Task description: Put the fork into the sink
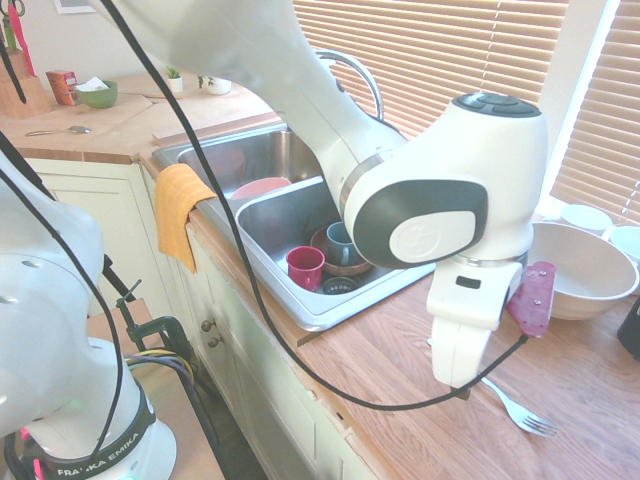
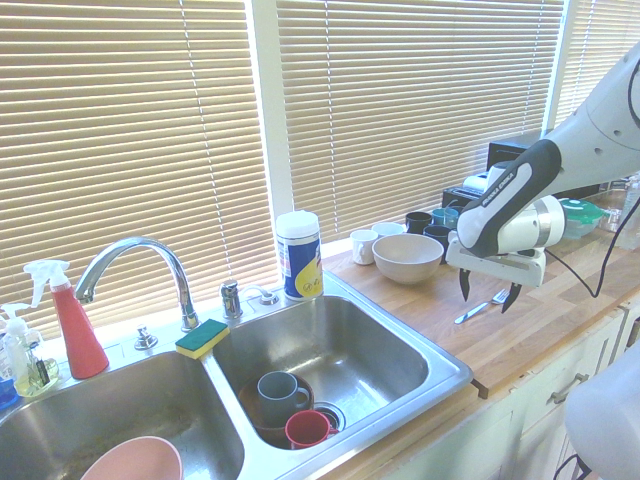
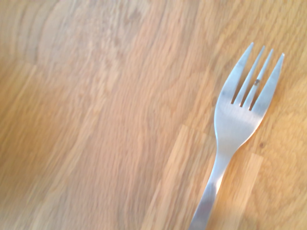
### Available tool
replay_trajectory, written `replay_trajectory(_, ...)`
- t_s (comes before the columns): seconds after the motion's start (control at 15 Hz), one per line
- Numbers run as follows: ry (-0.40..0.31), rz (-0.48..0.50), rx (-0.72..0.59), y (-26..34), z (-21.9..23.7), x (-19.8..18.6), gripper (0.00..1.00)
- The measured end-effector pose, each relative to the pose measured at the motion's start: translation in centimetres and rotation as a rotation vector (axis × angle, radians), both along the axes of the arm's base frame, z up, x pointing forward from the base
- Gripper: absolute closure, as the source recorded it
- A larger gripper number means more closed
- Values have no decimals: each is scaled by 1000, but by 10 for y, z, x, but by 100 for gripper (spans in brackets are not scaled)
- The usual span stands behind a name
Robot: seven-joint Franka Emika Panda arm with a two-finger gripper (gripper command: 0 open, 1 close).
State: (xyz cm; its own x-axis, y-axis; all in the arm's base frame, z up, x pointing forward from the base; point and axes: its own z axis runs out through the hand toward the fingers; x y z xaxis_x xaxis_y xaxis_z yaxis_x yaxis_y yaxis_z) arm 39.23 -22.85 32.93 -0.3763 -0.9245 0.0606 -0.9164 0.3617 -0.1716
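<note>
Wooden counter [image 1: 400, 350]; fork [image 1: 520, 407] handle partly hidden behind claw [image 2: 486, 292].

Bright daylight is being admitted through the slatted blinds [image 2: 420, 110], and both exterior views are being washed out. In the wrist view, the worktop [image 3: 96, 120] is being softly blurred, while the fork [image 3: 240, 120] is being rendered sharper.

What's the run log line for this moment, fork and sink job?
stage: approach | gripper: open, above fork | fork: flat on countertop, not held | sink: no fork visible
</note>
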Motion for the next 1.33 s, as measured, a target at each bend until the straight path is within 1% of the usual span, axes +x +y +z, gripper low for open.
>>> replay_trajectory(0.47, -32, -26, 6, -21, -3, 2, 100)
replay_trajectory(0.67, -36, -22, 18, -22, -12, 8, 100)
replay_trajectory(0.93, -43, -14, 24, -21, -14, 17, 100)
replay_trajectory(1.33, -46, -23, 30, -26, -15, 15, 100)
